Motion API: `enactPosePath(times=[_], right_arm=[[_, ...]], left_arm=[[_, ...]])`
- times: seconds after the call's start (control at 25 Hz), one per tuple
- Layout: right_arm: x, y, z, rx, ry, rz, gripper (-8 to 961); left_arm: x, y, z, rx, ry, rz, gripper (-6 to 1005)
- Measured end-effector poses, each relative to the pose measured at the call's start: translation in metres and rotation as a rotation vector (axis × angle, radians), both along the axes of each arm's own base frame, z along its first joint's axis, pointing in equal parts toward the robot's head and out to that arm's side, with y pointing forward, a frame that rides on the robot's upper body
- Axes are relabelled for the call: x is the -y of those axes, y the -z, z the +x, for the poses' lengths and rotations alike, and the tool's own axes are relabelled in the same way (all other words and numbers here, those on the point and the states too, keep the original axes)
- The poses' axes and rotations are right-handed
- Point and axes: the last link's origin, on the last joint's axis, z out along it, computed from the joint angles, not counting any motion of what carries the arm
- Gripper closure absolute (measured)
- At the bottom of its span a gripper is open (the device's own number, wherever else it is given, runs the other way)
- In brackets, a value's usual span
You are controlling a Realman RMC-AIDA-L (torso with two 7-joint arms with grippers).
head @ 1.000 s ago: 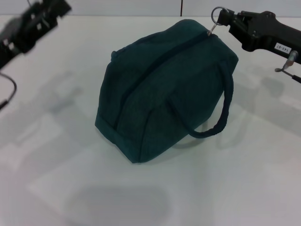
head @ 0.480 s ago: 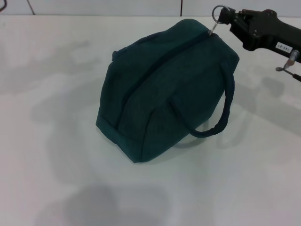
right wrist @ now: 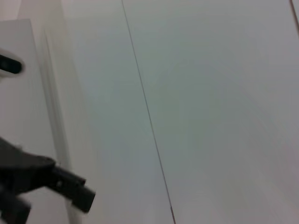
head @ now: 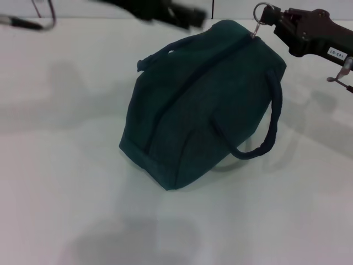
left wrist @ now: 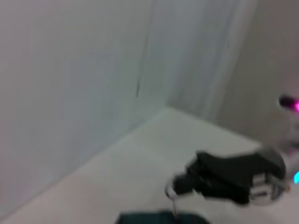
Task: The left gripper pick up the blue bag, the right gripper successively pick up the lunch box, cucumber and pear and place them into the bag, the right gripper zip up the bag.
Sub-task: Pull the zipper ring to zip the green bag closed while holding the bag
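The blue bag stands upright on the white table, zipper closed along its top. One carry handle loops out toward the right. My right gripper is at the bag's far right end, shut on the metal zipper pull ring. It also shows in the left wrist view with the ring above the bag's top. My left gripper is a blurred dark shape above the bag's far end. The lunch box, cucumber and pear are out of view.
A wall runs behind the table's far edge. The right wrist view shows mostly wall and the blurred left arm. A cable loop hangs at the far left.
My left arm left the far left corner, went out of view, then swung in across the top toward the bag. The bag shifted slightly right. The right gripper kept hold of the zipper ring.
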Motion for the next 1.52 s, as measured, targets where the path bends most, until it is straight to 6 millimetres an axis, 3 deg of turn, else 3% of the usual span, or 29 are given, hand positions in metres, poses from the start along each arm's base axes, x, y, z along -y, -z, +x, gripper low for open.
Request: enactPosePath(times=[0.2, 0.36, 1.2, 1.52], right_arm=[[-0.001, 0.001, -0.001, 0.003, -0.005, 0.003, 948], [0.000, 0.000, 0.000, -0.003, -0.005, 0.007, 948], [0.003, 0.000, -0.001, -0.013, -0.022, -0.004, 949], [0.004, 0.000, -0.002, -0.016, -0.027, -0.005, 948]], left_arm=[[0.021, 0.036, 0.011, -0.155, 0.023, 0.064, 146], [0.024, 0.053, 0.013, -0.152, 0.019, 0.074, 152], [0.013, 0.088, -0.008, -0.192, -0.009, 0.053, 183], [0.010, 0.093, -0.016, -0.216, -0.026, 0.062, 194]])
